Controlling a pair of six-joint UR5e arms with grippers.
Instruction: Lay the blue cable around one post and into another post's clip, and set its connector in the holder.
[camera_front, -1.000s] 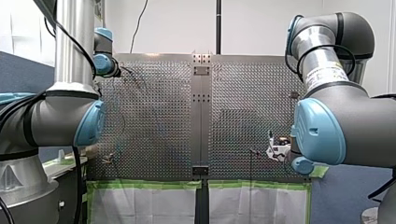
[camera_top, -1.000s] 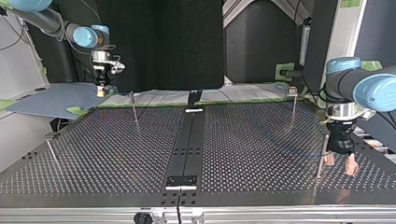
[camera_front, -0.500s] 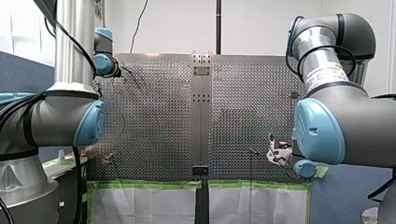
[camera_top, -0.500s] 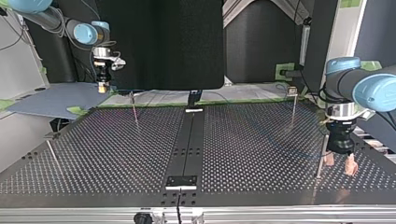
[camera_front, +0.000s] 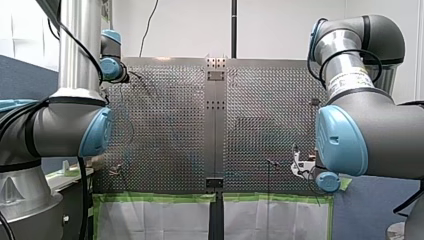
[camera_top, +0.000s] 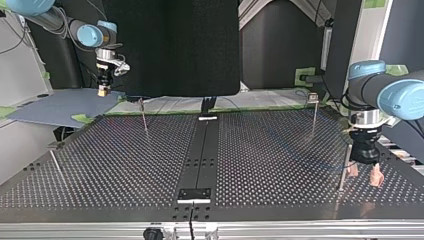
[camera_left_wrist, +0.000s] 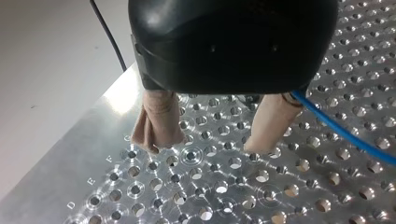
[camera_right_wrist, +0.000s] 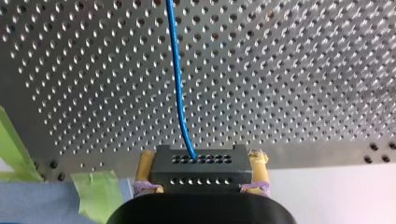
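The cable is bright blue. The connector is dark grey with two rows of holes, yellow pads flanking it, green tape at its eight o'clock. The table is silver, evenly perforated. The left gripper has beige pads.

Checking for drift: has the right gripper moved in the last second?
Yes. In the top view my right gripper has shifted up and left, away from the thin post beside it, with the connector clamped.
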